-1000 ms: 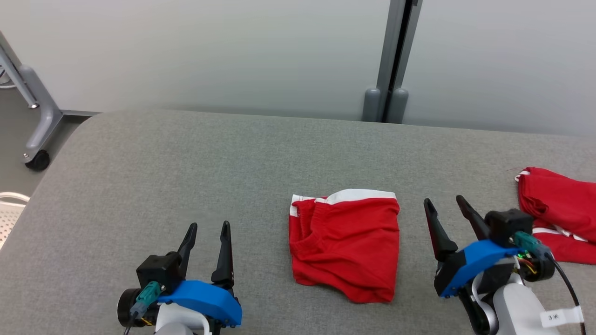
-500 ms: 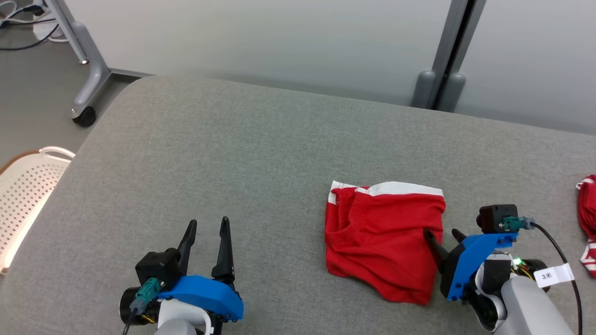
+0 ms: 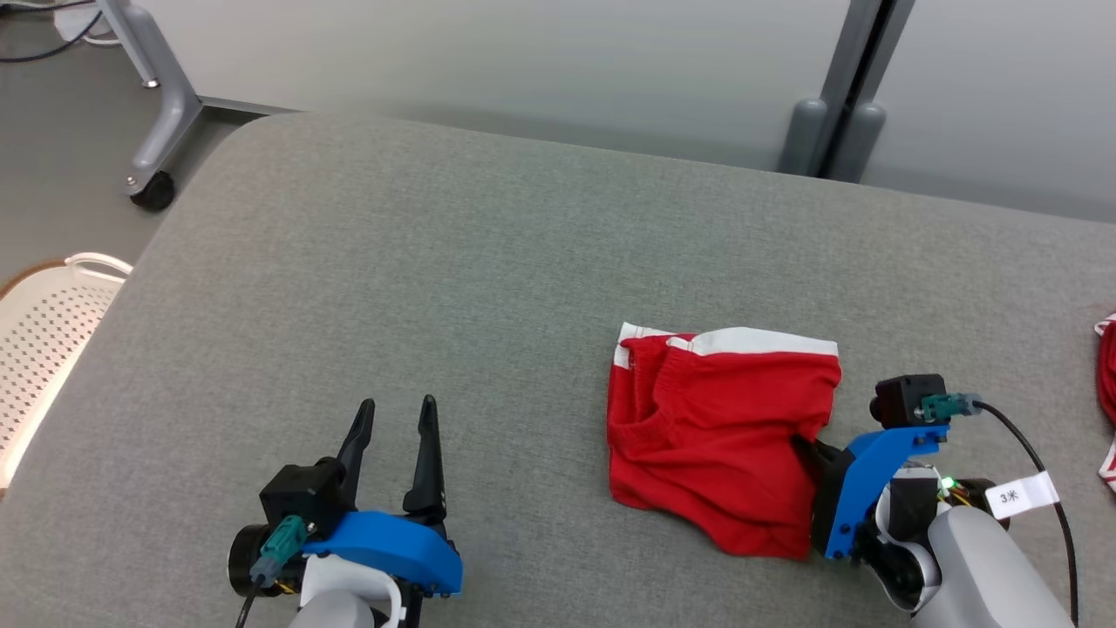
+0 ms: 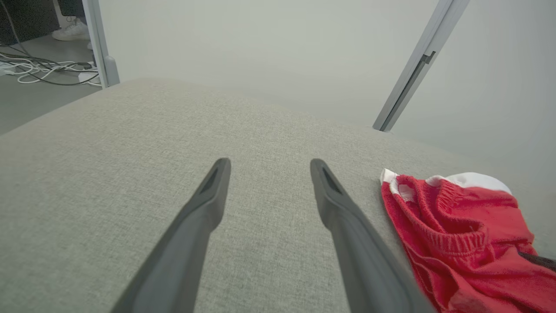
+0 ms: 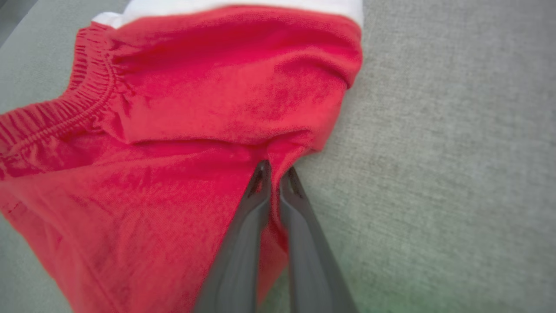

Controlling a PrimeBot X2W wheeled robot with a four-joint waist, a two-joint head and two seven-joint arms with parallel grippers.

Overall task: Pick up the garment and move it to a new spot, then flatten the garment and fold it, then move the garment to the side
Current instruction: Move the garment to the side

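We see a big gray table (image 3: 453, 262) with a soft cloth top. It goes from one side of the head view to the other. Behind it stands a pale wall (image 3: 488, 52) with a gray post (image 3: 844, 78) in it.

The garment (image 3: 711, 427) is a pair of red shorts with a white band along its far edge. It lies on the table, to the right of the middle and close to the near edge. It is folded into a rough square and lies fairly flat, with some wrinkles. Its stretchy waist curls open on its left side.

A white basket (image 3: 48, 318) with small holes sits low down past the left end of the table.

The right gripper (image 5: 276, 168) is at the right edge of the garment. Its two dark fingers are squeezed close together, and a fold of the red cloth is pinched between them. The cloth puckers up around the tips.

The left gripper (image 3: 397, 403) is over bare table near the front, well apart from the garment. Its fingers are spread wide, with nothing in them.

We see a bit of other red cloth (image 3: 1107, 375) at the far right edge of the table. A small black wheel (image 3: 153, 192) on a gray leg stands on the floor by the table's far left corner. A little white tag (image 3: 1020, 495) hangs from the right arm's wire.
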